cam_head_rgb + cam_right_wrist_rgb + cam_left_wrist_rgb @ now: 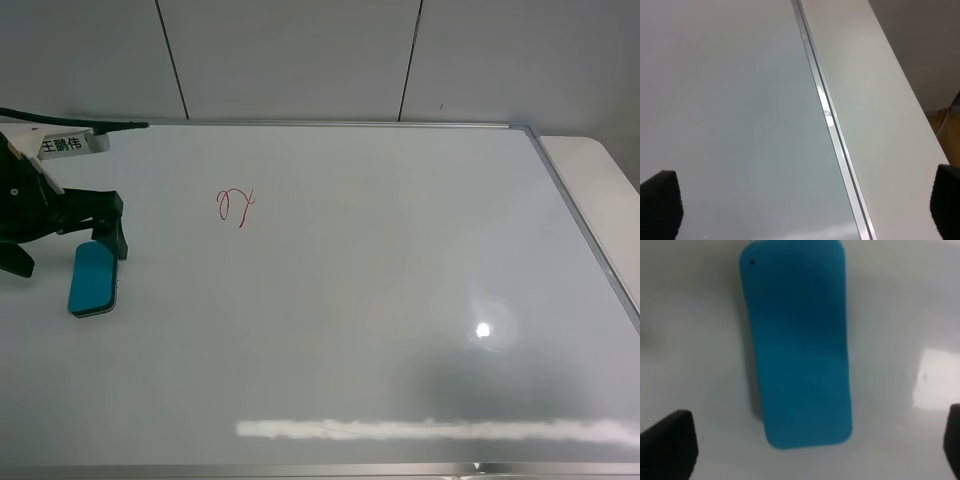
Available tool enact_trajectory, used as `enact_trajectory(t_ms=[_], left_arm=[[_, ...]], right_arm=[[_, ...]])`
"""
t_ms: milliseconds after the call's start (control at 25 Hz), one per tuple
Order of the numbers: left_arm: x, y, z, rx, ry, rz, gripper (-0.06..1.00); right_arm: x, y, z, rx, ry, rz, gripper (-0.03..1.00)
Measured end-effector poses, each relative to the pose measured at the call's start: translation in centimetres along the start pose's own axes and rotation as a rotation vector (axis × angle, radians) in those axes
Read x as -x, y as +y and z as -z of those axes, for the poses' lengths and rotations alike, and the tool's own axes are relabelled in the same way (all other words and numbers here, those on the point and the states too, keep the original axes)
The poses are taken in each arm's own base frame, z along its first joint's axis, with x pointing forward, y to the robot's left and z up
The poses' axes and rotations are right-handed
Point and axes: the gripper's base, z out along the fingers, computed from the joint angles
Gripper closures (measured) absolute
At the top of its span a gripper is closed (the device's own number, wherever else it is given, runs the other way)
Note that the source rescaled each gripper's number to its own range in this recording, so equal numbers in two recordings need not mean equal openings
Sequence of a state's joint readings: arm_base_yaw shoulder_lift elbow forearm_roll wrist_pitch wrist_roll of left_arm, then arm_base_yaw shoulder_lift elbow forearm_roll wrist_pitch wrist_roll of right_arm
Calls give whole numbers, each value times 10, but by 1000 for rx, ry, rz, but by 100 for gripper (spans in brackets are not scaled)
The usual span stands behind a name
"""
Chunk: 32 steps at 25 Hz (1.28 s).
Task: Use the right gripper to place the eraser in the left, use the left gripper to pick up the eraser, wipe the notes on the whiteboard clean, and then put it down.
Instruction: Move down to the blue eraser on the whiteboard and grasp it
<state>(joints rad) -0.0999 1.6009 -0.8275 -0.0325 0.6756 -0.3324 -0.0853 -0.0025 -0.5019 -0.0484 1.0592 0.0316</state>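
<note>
Eraser (94, 278): a teal-blue oblong block with rounded corners and a smooth matte top, lying flat on the whiteboard (380, 280) near its left edge, a thin dark underside just showing along its near end. In the left wrist view the eraser (797, 345) shows a tiny dark dot at one corner. The left gripper (70, 260), a black two-fingered claw, stands spread wide above the eraser; in its own view the left gripper (810, 445) has both black fingertips well clear of the block. A white tag (60, 143) on the arm bears black Chinese characters, too small to read surely, beside a black cable (90, 122). The whiteboard is glossy, reflecting lamps, with a thin silver metal frame (832, 130). The notes (236, 206), a small red scribble of two loops and a tail, lie right of the eraser, apart from it. The right gripper (802, 205) is spread wide above the board's right frame and the white bench (880, 100).
</note>
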Motion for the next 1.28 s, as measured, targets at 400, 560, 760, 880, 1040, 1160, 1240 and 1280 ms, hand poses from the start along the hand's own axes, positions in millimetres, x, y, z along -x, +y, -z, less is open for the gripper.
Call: enact_trajectory(t_ms=[400, 560, 760, 880, 1040, 1160, 1240, 1280], left_arm=[[7, -2, -30, 4, 3, -42, -6], [6, -1, -39, 14, 32, -49, -6], [7, -1, -42, 17, 20, -60, -6], [8, -1, -42, 15, 15, -59, -6], [8, -1, -43, 16, 17, -43, -6], [7, 0, -46, 18, 27, -30, -6], [8, 0, -47, 13, 29, -15, -6], [8, 0, -48, 11, 28, -11, -6]], right_arm=[[0, 0, 0, 0, 0, 0, -3], [0, 0, 0, 0, 0, 0, -3], [0, 0, 0, 0, 0, 0, -3], [0, 0, 0, 0, 0, 0, -3], [0, 0, 0, 0, 0, 0, -3], [0, 0, 0, 0, 0, 0, -3], [0, 0, 0, 0, 0, 0, -3], [0, 0, 0, 0, 0, 0, -3]])
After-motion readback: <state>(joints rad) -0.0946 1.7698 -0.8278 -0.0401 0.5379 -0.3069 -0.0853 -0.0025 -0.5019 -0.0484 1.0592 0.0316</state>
